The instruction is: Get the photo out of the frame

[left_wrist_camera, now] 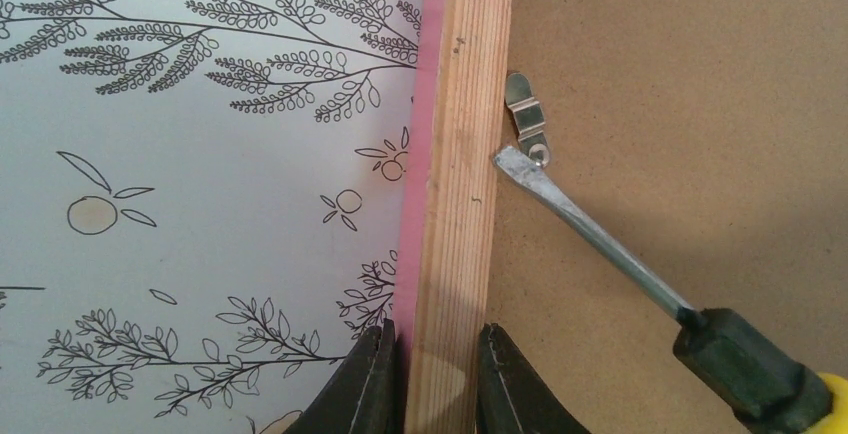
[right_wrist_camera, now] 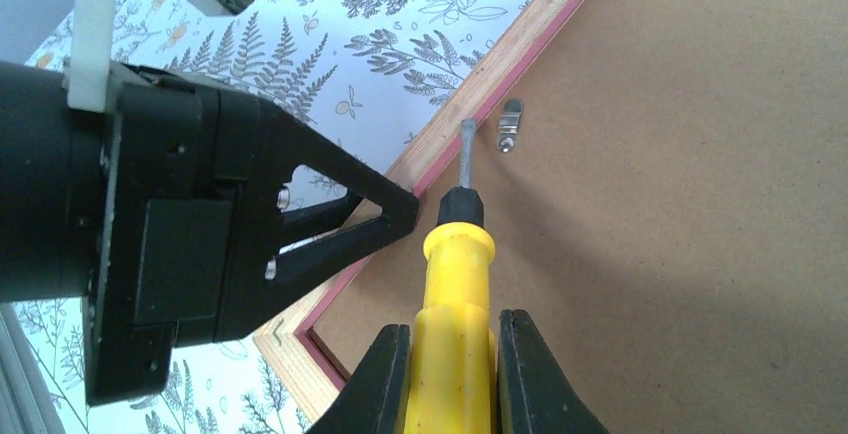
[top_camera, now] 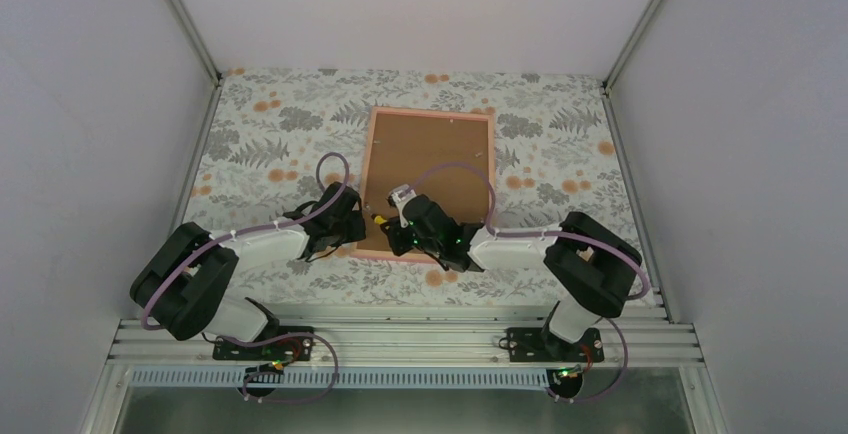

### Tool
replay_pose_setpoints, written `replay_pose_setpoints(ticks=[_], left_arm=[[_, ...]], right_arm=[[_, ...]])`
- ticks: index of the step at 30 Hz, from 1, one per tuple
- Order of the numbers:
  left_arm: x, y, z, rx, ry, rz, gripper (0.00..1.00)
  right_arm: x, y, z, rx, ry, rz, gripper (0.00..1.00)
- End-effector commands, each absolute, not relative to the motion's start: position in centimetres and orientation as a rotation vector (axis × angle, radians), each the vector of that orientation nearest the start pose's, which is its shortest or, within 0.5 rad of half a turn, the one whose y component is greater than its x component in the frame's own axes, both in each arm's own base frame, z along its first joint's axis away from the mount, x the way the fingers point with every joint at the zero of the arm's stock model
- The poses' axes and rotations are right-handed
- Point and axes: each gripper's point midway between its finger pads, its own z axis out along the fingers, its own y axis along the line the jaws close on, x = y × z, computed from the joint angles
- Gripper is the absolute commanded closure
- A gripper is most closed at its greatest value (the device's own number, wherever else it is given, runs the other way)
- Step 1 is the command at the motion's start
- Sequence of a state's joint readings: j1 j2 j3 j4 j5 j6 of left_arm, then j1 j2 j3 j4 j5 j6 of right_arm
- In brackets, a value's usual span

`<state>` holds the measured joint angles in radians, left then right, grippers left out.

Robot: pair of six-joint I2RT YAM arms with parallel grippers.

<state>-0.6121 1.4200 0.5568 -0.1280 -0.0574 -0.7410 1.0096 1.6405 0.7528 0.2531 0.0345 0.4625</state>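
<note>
- White walls are seen around a table covered by a flowered cloth.
- The frame is laid flat on the cloth, near the middle of the table, with its back side up.
- Inside the frame only the brown backing is shown; the photo cannot be seen from this side.
- The left rail of the frame, bare wood with a pink outer edge, is clamped by the left gripper: one finger is placed outside the frame and the other inside it, on the backing.
- A screwdriver with a yellow handle is gripped tightly by the right gripper, which is held over the near left corner of the frame.
- A small metal clip is fixed on the backing, just inside the left rail.
- The flat blade tip is set at the near end of this clip; if they really touch cannot be told.
</note>
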Motion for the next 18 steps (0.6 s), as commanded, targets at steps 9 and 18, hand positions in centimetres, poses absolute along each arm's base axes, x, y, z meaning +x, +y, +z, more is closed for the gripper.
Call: replay_pose_setpoints(ticks=[9, 18], left_arm=[[24.1, -17.0, -0.3, -0.268, 2.729, -0.428, 0.92], [24.2, -17.0, -0.4, -0.265, 2.730, -0.423, 0.92]], right_arm=[[24.4, 36.4, 6.7, -0.516, 2.284, 0.699, 0.96], [23.4, 36.2, 9.4, -0.546, 2.216, 0.779, 0.96]])
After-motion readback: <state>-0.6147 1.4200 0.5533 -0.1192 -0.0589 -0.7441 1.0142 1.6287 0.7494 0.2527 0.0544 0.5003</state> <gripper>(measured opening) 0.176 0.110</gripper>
